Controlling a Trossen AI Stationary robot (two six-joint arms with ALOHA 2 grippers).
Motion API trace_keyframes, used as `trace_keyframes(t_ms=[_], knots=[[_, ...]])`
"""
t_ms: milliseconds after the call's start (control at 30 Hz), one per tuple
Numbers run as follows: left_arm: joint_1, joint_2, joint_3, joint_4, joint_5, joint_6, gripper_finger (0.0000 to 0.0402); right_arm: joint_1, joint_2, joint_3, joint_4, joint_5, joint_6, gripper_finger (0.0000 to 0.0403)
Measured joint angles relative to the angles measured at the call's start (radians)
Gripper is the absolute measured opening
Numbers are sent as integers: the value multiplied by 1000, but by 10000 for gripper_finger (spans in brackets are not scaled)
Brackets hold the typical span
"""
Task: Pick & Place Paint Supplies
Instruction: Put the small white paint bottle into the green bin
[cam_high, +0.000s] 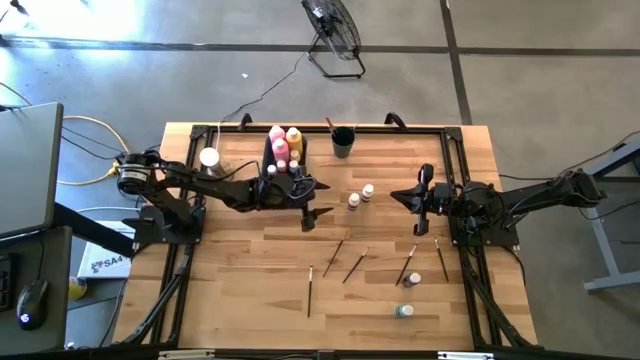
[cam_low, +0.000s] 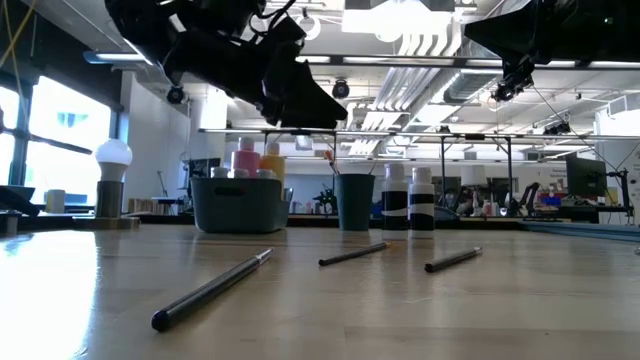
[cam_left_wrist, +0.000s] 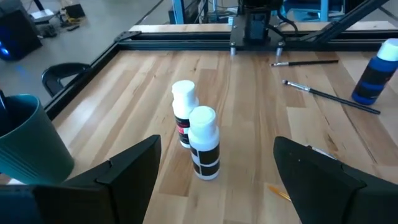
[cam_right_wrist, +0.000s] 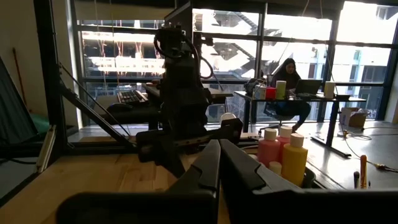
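My left gripper (cam_high: 322, 201) hangs open above mid-table, pointing toward the table's right at two small white-capped paint bottles (cam_high: 354, 201) (cam_high: 368, 191), which stand upright just beyond its fingertips. In the left wrist view the nearer bottle (cam_left_wrist: 204, 143) and the farther one (cam_left_wrist: 184, 121) show ahead of the spread fingers (cam_left_wrist: 118, 180). A dark bin (cam_high: 285, 155) at the back holds tall pink and yellow squeeze bottles (cam_right_wrist: 269, 147). Several thin paintbrushes (cam_high: 356, 264) lie flat on the near half of the table. My right gripper (cam_high: 412, 197) waits shut above the right side.
A dark cup (cam_high: 343, 142) holding a brush stands right of the bin. A white knob on a tan base (cam_high: 209, 158) is at the back left. Two more small bottles (cam_high: 413, 279) (cam_high: 403, 311) stand near the front right. A black frame (cam_high: 455, 170) borders the table.
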Motion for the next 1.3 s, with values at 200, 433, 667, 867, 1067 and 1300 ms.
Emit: trace_keyframes(t_ms=[200, 433, 667, 867, 1067, 1300], knots=[[14, 33, 0, 36, 3, 1, 306, 0, 0, 0, 1, 0, 0, 2], [35, 141, 12, 200, 25, 5, 306, 0, 0, 0, 12, 0, -1, 2], [42, 239, 91, 186, 68, 12, 306, 0, 0, 0, 14, 0, -12, 2], [46, 313, 154, 176, 69, 12, 306, 0, 0, 0, 15, -1, -12, 2], [62, 331, 182, 165, 87, 3, 306, 0, 0, 0, 14, -1, -12, 2], [101, 331, 183, 157, 115, -50, 306, 0, 0, 0, 15, 0, -15, 2]])
